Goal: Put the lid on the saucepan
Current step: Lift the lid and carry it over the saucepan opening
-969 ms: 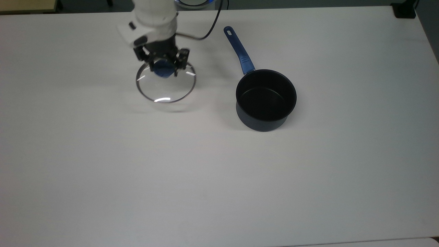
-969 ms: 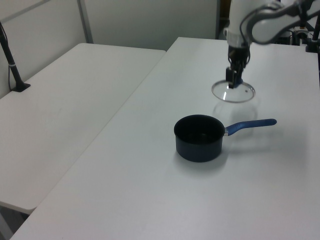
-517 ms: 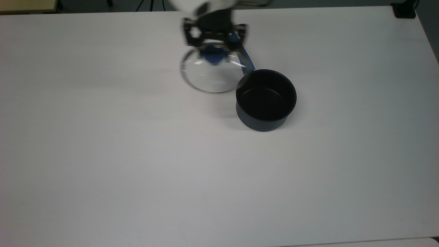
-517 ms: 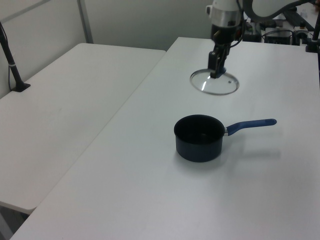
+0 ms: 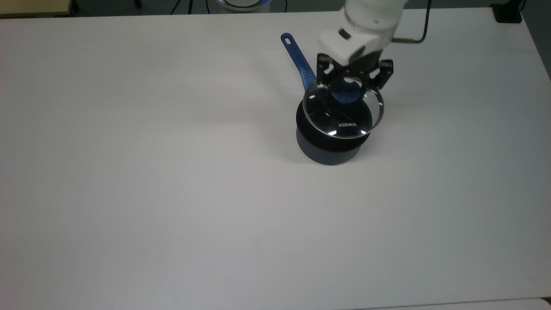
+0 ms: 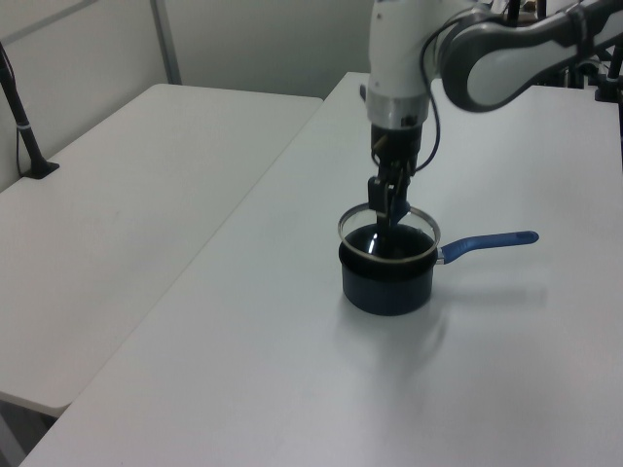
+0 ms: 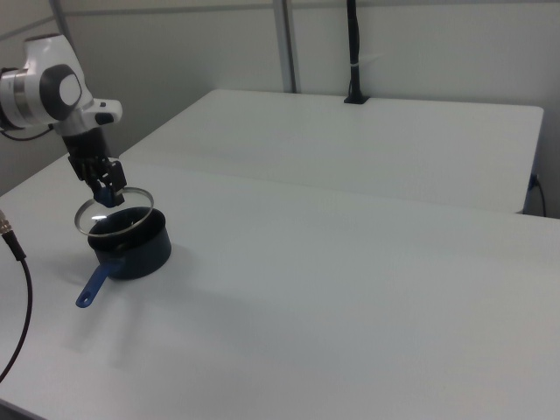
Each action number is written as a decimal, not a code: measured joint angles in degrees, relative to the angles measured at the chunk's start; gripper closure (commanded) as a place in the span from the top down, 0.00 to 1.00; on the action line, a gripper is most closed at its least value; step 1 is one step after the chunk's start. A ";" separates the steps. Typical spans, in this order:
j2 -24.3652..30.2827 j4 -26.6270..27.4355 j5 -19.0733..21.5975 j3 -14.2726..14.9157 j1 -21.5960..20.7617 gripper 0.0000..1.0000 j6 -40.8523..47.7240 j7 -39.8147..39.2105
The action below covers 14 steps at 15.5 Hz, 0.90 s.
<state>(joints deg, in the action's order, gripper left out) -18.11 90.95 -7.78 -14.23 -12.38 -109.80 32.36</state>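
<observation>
The lid (image 5: pixel 344 124), clear glass with a steel rim and a blue knob (image 5: pixel 344 95), hangs level just above the saucepan (image 5: pixel 328 151). My gripper (image 5: pixel 347 92) is shut on the knob. In the top view the lid sits slightly up and to the right of the pan's mouth. The saucepan's long blue handle (image 5: pixel 298 57) points to the top view's upper left. In the left view the gripper (image 6: pixel 387 208) holds the lid (image 6: pixel 389 234) over the saucepan (image 6: pixel 387 288). The right view shows the gripper (image 7: pixel 107 194), the lid (image 7: pixel 118 218) and the saucepan (image 7: pixel 138 254).
The saucepan stands on a wide white table (image 5: pixel 172 193). A second white table (image 6: pixel 127 195) adjoins it, with a black post (image 6: pixel 23 125) clamped at its far edge. A black block (image 5: pixel 508 13) sits at the top view's upper right corner. A cable (image 7: pixel 17 289) hangs nearby.
My gripper has carried the lid to the top view's right, from the bare table past the handle to above the saucepan's mouth. The saucepan has not moved.
</observation>
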 measured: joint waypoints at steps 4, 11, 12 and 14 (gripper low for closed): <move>-3.38 -1.51 -0.08 0.02 -1.07 0.49 0.00 1.75; -5.11 -2.36 -0.22 0.29 -1.29 0.49 0.00 2.43; -5.12 -2.36 -0.22 0.30 -1.29 0.49 0.00 2.51; -5.12 -2.37 -0.41 0.39 -1.29 0.50 0.00 2.63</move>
<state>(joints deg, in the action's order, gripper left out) -23.23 88.58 -8.18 -13.84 -13.67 -109.80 34.99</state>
